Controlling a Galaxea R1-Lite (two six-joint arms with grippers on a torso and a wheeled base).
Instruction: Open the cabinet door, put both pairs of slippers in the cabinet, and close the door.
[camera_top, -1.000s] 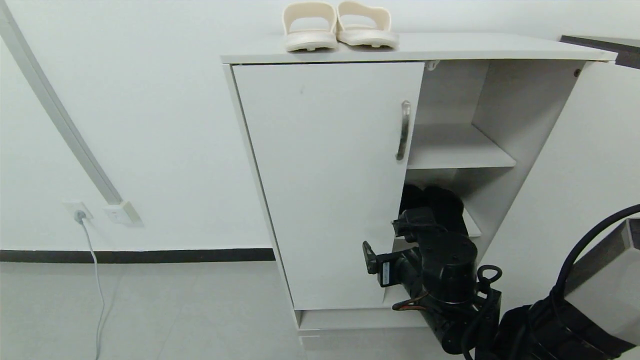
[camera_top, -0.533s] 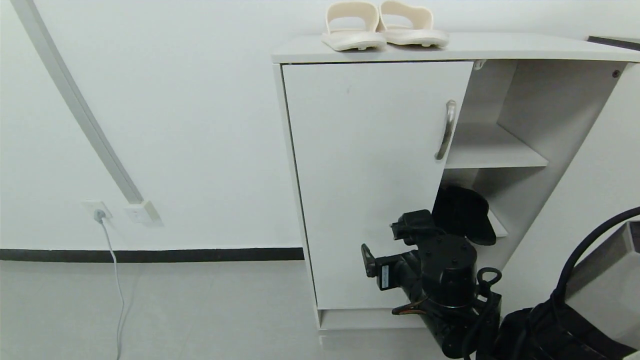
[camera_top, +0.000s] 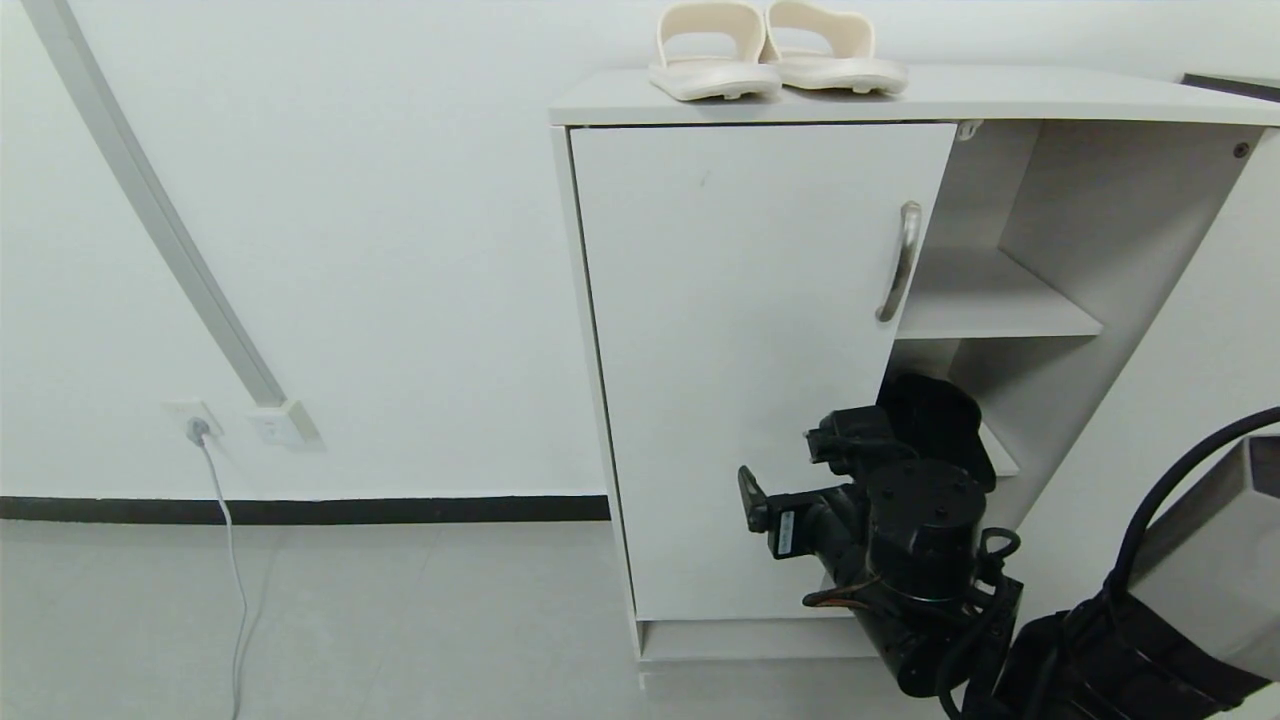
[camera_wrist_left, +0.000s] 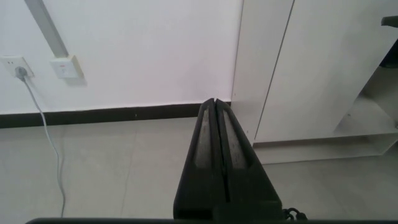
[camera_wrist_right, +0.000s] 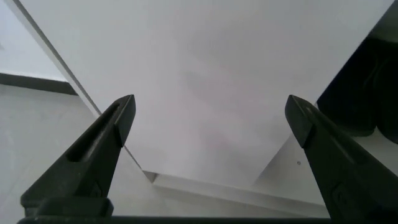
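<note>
Fingers (camera_wrist_right: 106, 143) of the right gripper (camera_wrist_right: 210, 102) are being held wide apart with nothing between them. They are being aimed at the flat white left door (camera_top: 745, 360) of the tall white wooden cabinet (camera_top: 900, 98), low down and just in front of its panel. This door is being shown shut, with its curved metal handle (camera_top: 900, 262) standing upright along the inner edge. Just beside the right arm, a pair of black slippers (camera_top: 935, 420) is lying on the lower shelf of the open right half. Which way they point cannot be told. The white right door (camera_top: 1180, 330) is being seen swung out. A pair of cream broad-strapped slippers (camera_top: 775, 60) is sitting side by side on the cabinet top. Their long axes are running front to back, strap ends toward the wall. The left gripper (camera_wrist_left: 214, 106) is being held pressed together and empty, aimed at the grey tiled floor (camera_wrist_left: 112, 162) by the cabinet's lower corner.
</note>
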